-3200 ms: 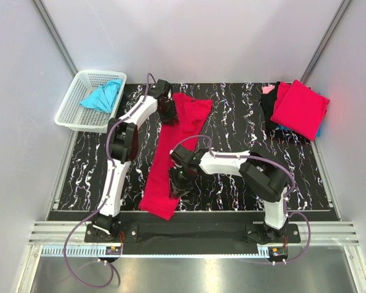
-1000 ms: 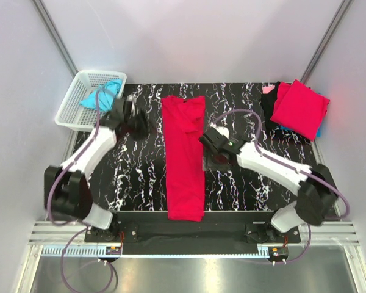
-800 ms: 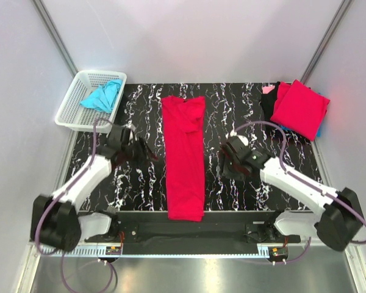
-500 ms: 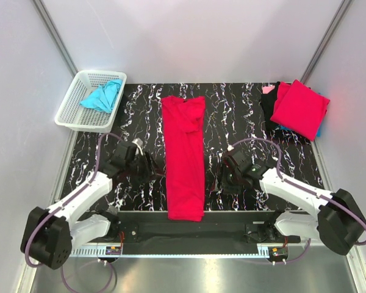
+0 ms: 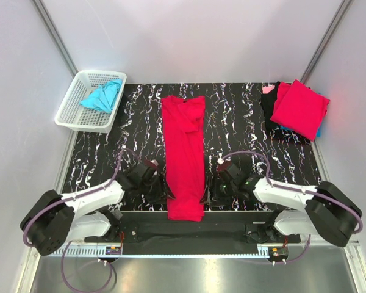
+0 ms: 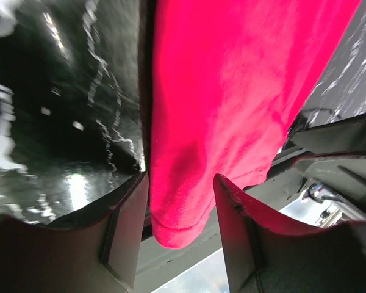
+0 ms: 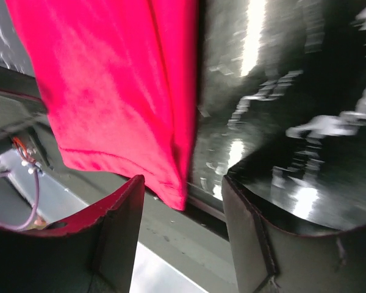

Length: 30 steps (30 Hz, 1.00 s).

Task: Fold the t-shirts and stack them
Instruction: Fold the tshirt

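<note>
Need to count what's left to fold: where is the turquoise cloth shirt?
The turquoise cloth shirt lies crumpled in the white plastic lattice basket, top view, far left.

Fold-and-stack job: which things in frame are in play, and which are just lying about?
In play:
- red t-shirt, folded long, mid-table
- turquoise t-shirt, crumpled, far left
- folded stack, red on top, far right corner

Lying about:
- white lattice basket holding the turquoise one
- black marbled table
</note>
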Each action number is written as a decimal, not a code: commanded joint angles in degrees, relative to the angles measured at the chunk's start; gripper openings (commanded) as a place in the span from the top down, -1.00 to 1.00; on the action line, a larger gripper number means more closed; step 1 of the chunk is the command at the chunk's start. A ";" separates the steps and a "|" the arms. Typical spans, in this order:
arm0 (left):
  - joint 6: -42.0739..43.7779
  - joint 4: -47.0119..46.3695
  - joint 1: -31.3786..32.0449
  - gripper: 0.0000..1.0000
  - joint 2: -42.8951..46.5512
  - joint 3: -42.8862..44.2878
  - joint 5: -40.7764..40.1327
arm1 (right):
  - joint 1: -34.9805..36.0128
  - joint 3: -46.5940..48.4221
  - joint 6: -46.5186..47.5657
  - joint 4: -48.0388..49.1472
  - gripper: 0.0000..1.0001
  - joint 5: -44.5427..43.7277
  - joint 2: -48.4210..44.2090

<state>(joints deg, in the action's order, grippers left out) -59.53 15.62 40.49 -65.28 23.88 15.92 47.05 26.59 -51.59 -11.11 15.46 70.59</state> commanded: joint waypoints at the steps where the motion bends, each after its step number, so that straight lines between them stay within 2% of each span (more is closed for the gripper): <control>1: -4.54 -5.24 3.27 -0.02 -1.69 -0.68 -2.47 | 3.65 -0.13 -3.42 9.96 -0.21 1.94 2.79; 4: -5.86 -5.68 5.47 0.00 -2.75 -0.59 -3.09 | 6.20 -0.05 -4.83 12.50 -0.19 0.71 4.64; 18: -10.61 -4.20 10.49 0.09 0.23 -2.43 -4.41 | 7.00 -1.98 -6.68 15.42 -0.14 0.36 6.58; 22: -11.22 2.28 10.75 0.17 2.87 -2.17 -7.48 | 7.09 -1.89 -6.77 15.60 -0.13 0.36 7.20; 30: -13.07 14.08 10.75 0.20 9.73 -2.08 -14.34 | 7.27 -1.72 -6.68 16.21 -0.11 0.36 9.13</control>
<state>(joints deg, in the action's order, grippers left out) -71.13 24.45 50.96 -57.39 21.85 6.02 53.58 25.04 -58.59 5.41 16.64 78.06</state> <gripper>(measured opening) 0.404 0.558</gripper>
